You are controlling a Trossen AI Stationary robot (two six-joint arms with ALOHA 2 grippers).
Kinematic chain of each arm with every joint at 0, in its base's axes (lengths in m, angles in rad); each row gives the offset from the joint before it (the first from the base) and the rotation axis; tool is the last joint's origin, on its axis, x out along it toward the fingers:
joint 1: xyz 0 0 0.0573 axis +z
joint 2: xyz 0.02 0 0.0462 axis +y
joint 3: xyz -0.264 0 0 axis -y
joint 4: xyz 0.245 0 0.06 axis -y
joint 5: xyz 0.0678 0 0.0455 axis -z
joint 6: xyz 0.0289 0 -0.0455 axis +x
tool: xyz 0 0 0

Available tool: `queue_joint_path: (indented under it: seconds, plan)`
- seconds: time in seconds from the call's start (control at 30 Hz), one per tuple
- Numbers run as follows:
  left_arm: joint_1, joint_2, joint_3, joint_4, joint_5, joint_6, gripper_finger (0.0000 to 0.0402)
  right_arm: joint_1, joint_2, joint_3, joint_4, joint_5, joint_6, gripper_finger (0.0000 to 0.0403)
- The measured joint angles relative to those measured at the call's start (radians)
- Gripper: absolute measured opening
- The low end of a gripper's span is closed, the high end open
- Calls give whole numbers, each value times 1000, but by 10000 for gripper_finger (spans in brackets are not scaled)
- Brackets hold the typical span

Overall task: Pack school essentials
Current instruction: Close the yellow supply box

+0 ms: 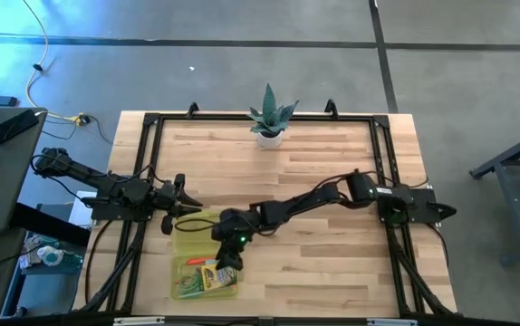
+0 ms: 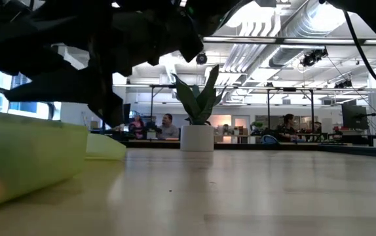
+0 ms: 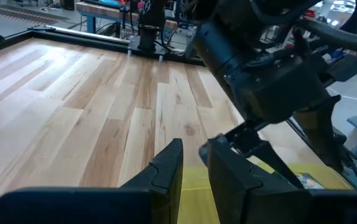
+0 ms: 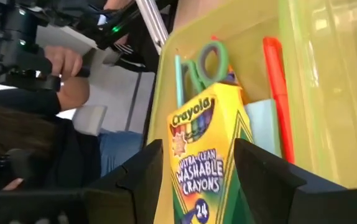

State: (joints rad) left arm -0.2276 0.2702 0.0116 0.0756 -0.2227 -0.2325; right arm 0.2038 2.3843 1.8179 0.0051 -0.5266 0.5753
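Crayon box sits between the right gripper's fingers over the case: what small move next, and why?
Probably lift the right gripper straight up. The crayon box already lies in the yellow-green case with the scissors and marker, and the fingers flank it with visible gaps, so it looks released.

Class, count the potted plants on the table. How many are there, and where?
1. The spiky green plant in a white pot stands at the far edge of the table, centred, apart from both arms.
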Motion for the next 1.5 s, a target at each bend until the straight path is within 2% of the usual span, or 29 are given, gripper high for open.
queue_joint_path:
  seconds: [0.13, 0.33, 0.7, 0.9, 1.23, 1.37, 1.5]
  plan:
    - [0, 0, 0, 0, 2, 0, 62, -1, -32, 0, -53, 4, -45, 188]
    - [0, 0, 0, 1, 2, 0, 62, -1, -97, 0, -187, 96, -178, 188]
    - [0, 0, 0, 0, 1, 0, 62, -1, -217, 0, -401, 388, -350, 188]
    - [0, 0, 0, -3, -7, 0, 62, -6, -272, 0, -498, 498, -378, 188]
    - [0, 0, 0, -5, -11, 40, 62, -43, -387, 0, -690, 617, -371, 188]
    - [0, 0, 0, -6, -49, 87, 62, -48, -456, 0, -751, 693, -371, 188]
    - [0, 0, 0, -6, -89, 42, 63, -47, -519, 1, -789, 769, -399, 188]
